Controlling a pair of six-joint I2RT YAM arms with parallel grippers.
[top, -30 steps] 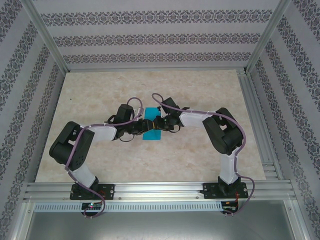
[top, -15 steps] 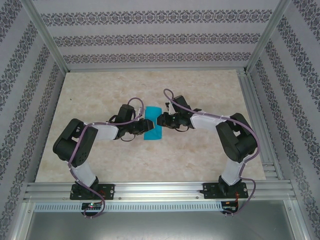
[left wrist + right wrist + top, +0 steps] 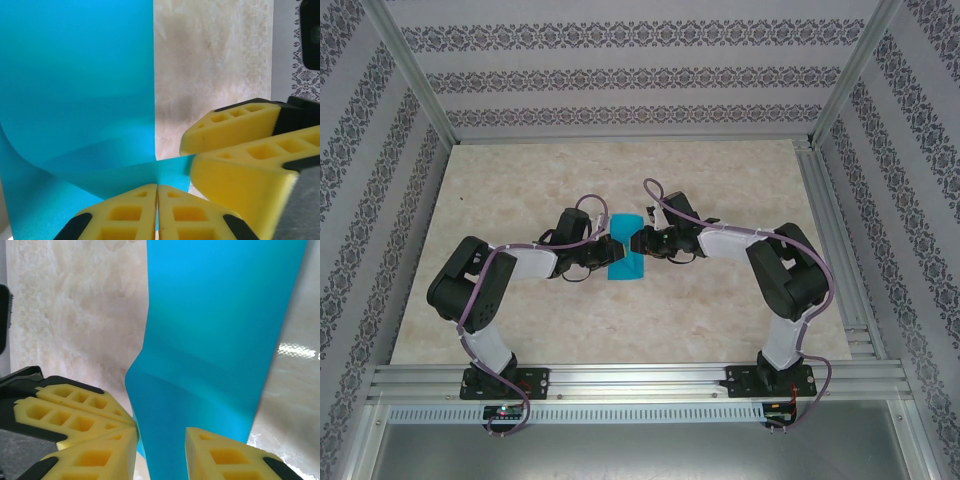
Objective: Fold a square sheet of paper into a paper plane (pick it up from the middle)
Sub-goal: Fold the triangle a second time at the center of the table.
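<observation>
Just changed: left gripper (image 3: 157, 192) clamped onto the edge of the thin teal-blue square paper sheet (image 3: 75, 75).
Right gripper (image 3: 161, 440): jaws apart, astride the sheet.
Meaning: lifting with both grippers can't start yet.

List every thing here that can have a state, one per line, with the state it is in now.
square sheet of paper: bowed and bent, lifted at one edge, not yet folded into a plane.
left claw: shut on the sheet's edge.
right claw: open, its fingers on either side of the sheet's opposite edge.
</observation>
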